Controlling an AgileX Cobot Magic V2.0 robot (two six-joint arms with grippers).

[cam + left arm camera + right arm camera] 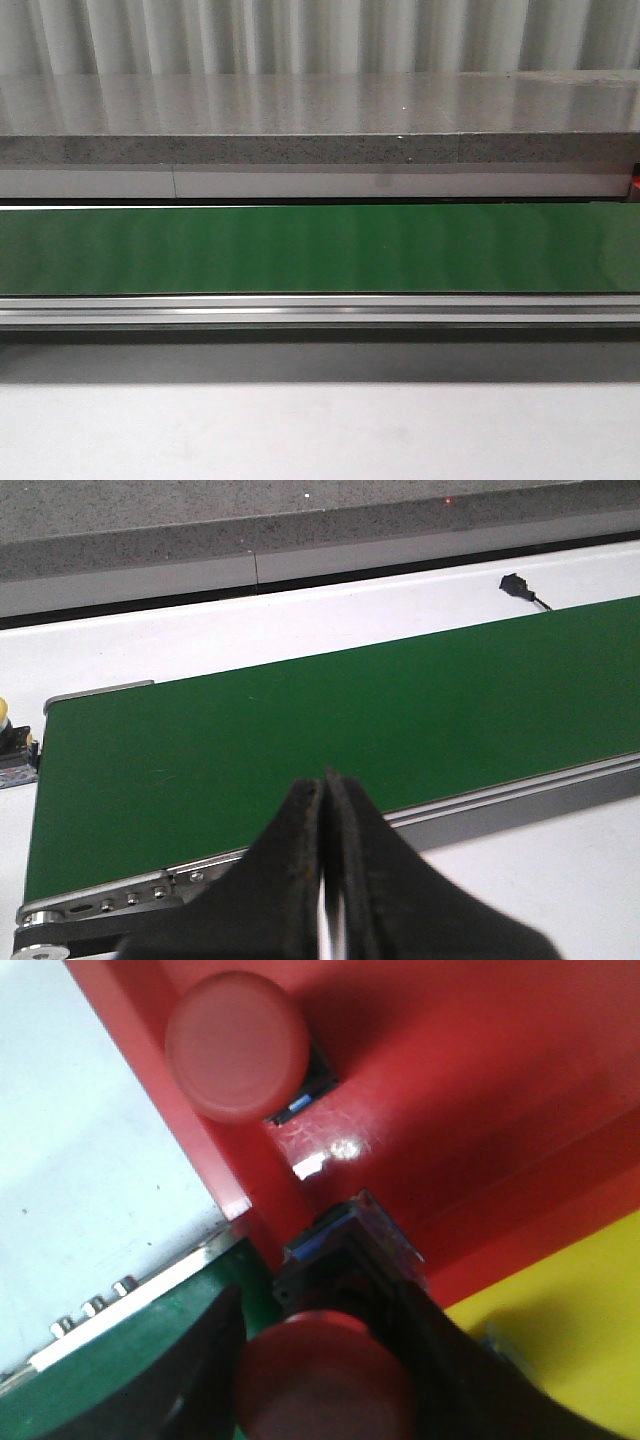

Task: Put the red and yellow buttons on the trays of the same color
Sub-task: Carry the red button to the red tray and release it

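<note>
In the right wrist view my right gripper point(322, 1332) is shut on a red button point(325, 1390), its fingers flanking the cap and the small board under it. It hangs over the corner of the red tray point(480, 1090), where the conveyor's end meets the tray. A second red button point(237, 1045) stands inside that tray. The yellow tray point(575, 1305) adjoins the red one. My left gripper point(325, 785) is shut and holds nothing, above the near rail of the green belt point(300, 730). A yellow button point(4, 720) shows partly beside the belt's end. The front view shows neither gripper.
The front view shows the bare green belt point(320, 248) with its aluminium rail point(320, 308), a grey stone ledge point(320, 120) behind and white table point(320, 430) in front. A small black connector point(515, 583) lies on the white table beyond the belt.
</note>
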